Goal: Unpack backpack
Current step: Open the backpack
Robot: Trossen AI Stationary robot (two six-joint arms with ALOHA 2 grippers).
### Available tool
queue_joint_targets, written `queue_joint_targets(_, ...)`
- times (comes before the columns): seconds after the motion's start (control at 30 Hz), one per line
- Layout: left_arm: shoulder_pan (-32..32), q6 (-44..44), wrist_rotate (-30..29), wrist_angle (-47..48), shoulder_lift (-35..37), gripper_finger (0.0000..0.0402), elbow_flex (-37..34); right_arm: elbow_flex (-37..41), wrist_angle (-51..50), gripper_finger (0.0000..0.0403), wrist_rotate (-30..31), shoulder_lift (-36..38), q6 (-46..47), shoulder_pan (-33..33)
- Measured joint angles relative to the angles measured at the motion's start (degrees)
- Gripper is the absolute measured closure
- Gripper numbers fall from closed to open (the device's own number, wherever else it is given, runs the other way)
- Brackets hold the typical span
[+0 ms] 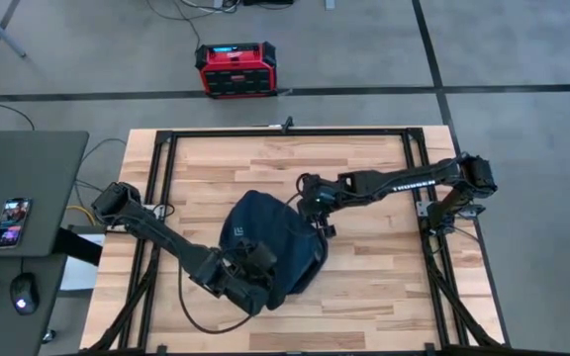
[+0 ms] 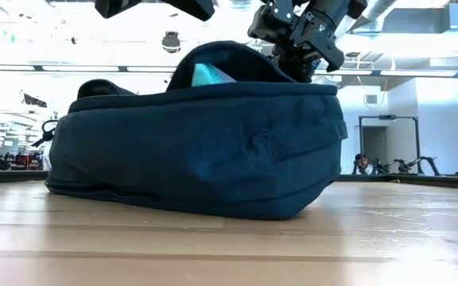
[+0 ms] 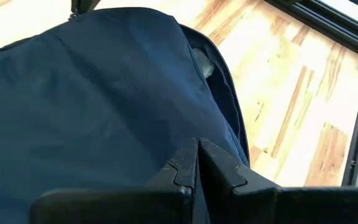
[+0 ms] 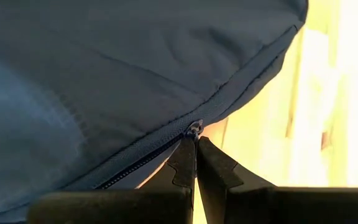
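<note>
The dark navy backpack (image 1: 265, 247) lies on its side in the middle of the wooden table. Its top gapes a little, and something pale teal (image 2: 209, 75) shows inside. My right gripper (image 4: 196, 138) is at the backpack's far right side, shut on the zipper pull. It also shows in the high view (image 1: 315, 213) and the low view (image 2: 293, 49). My left gripper (image 3: 197, 149) is shut over the backpack's near left part (image 1: 253, 272), its fingertips close above the smooth fabric. My right gripper pinches the small zipper pull (image 4: 194, 129) between its two fingertips, at the end of the zipper line that runs along the backpack's seam. The backpack stays lying on the table. My left gripper is shut right at the backpack's fabric (image 3: 166, 124); I cannot tell whether it touches it.
A black metal frame (image 1: 424, 198) borders the tabletop. Bare wood lies to the far side (image 1: 285, 163) and near right (image 1: 384, 297) of the backpack. A red-black box (image 1: 236, 69) stands on the floor beyond the table. A side desk with a phone (image 1: 13, 220) is at the left.
</note>
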State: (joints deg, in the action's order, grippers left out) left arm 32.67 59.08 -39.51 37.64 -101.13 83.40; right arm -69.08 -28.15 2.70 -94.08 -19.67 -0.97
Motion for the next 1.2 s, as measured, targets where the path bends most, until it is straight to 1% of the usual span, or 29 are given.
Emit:
queue_joint_targets(0.17,-0.2,-0.1,0.0,0.5,0.0,0.0401,0.0,0.0,0.0,0.0398,-1.4,0.0,0.1,-0.4)
queue_joint_targets(0.4,-0.5,-0.1,-0.1,0.5,0.0,0.0401,0.0,0.0,0.6,0.0359,-1.9,0.0,0.1,-0.4)
queue_joint_targets(0.5,-0.5,0.0,-0.1,0.4,0.0,0.0401,0.0,0.0,0.5,0.0350,-1.9,0.0,0.1,-0.4)
queue_joint_targets(1.03,-0.5,0.8,1.1,0.1,0.0,0.0401,0.0,0.0,0.4,0.0348,-1.9,0.0,-0.3,-0.7)
queue_joint_targets(1.2,-0.5,0.8,1.3,-1.2,0.0,0.0401,0.0,0.0,2.4,0.0348,-1.9,0.0,-0.3,-0.7)
